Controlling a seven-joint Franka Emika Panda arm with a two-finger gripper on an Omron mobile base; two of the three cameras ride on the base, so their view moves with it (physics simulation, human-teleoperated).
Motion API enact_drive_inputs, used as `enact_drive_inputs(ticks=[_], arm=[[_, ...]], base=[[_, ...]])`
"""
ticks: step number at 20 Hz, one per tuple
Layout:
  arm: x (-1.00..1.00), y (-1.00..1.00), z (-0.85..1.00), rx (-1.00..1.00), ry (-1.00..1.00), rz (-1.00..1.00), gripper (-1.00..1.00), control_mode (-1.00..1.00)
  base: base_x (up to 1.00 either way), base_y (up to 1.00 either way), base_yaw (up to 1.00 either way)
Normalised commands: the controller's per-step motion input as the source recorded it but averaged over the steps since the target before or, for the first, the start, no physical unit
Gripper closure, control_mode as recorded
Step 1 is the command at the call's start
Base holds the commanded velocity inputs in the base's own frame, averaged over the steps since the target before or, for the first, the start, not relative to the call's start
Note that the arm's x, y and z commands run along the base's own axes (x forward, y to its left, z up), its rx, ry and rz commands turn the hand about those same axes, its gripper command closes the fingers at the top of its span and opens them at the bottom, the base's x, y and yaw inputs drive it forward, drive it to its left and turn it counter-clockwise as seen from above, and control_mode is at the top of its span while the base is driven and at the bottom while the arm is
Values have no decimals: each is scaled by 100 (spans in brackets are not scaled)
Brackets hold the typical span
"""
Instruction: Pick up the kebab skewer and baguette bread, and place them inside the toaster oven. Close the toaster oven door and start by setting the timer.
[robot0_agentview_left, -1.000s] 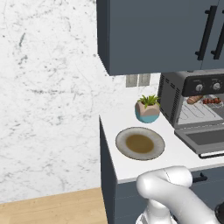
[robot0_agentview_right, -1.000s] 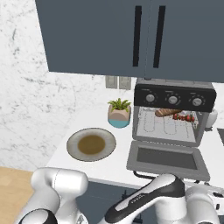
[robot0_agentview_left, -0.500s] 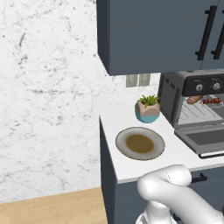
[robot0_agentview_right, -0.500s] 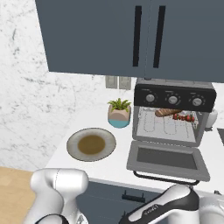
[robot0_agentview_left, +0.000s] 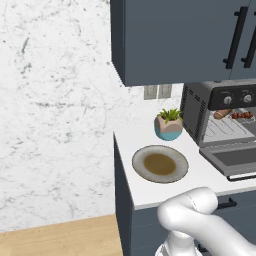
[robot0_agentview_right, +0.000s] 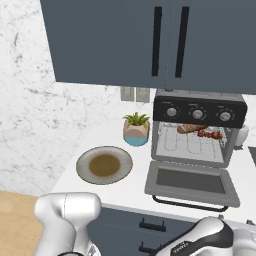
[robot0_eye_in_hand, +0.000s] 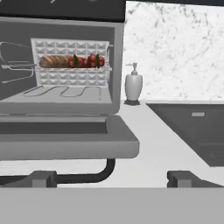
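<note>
While arm drops lower, skewer (robot0_agentview_right: 210, 134) and bread (robot0_agentview_right: 190, 129) sit on oven (robot0_agentview_right: 199, 131) rack. Door (robot0_agentview_right: 190, 181) down flat. Claw (robot0_eye_in_hand: 112, 178) wide, empty, near handle. Shut door next.

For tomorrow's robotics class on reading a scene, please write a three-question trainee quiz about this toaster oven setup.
1. True or false: the toaster oven door is closed.
2. Where do the baguette bread and kebab skewer lie? A) on the plate B) inside the toaster oven C) in the sink
3. Fill in: the end effector sits in front of the door's ____, fingers open.

Key: 1 false; 2 B; 3 handle.
</note>
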Motion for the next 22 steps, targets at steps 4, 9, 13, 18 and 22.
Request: enact_drive_inputs(ticks=[4, 9, 13, 18, 22], arm=[[10, 0, -17, 0, -3, 0, -100, -100], [16, 0, -3, 0, -2, 0, -100, -100], [30, 0, -5, 0, -2, 0, -100, -100], [17, -2, -15, 0, -1, 0, -100, -100], [0, -15, -29, 2, -2, 0, -100, -100]], base=[[0, 0, 0], [0, 0, 0], [0, 0, 0], [0, 0, 0], [0, 0, 0]])
